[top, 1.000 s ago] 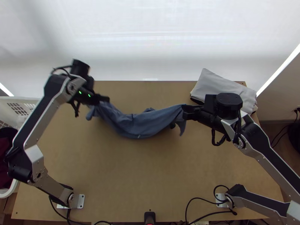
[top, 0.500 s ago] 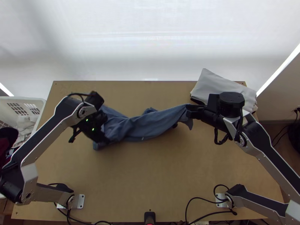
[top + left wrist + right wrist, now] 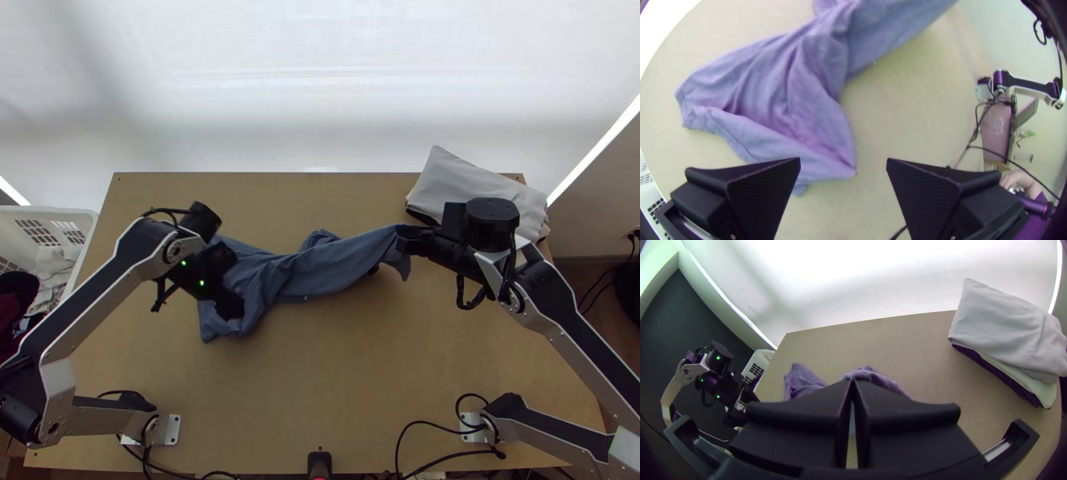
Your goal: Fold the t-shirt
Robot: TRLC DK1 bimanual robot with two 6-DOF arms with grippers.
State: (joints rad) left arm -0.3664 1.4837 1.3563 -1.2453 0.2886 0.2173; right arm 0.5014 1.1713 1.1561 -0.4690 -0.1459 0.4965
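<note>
The blue t-shirt (image 3: 324, 268) lies bunched and twisted across the middle of the table, its right end raised to my right gripper (image 3: 402, 238). That gripper (image 3: 853, 384) is shut on this end, and the cloth runs off beyond its fingertips in the right wrist view. Over the shirt's left part stands my left gripper (image 3: 232, 308). In the left wrist view the left gripper (image 3: 843, 165) is open, with its fingers wide apart; the loose, creased shirt (image 3: 787, 98) lies beyond them, a corner of it partly hidden behind one finger.
A folded stack of cloth with light grey on top (image 3: 472, 184) sits at the table's far right corner. A white basket (image 3: 84, 220) with clothes stands beside the left edge. In the left wrist view a person's hand (image 3: 1018, 180) shows beyond the table.
The left gripper has come down the picture toward the near edge, and the shirt's left part has shifted the same way and spread wider. The right gripper has moved slightly right.
</note>
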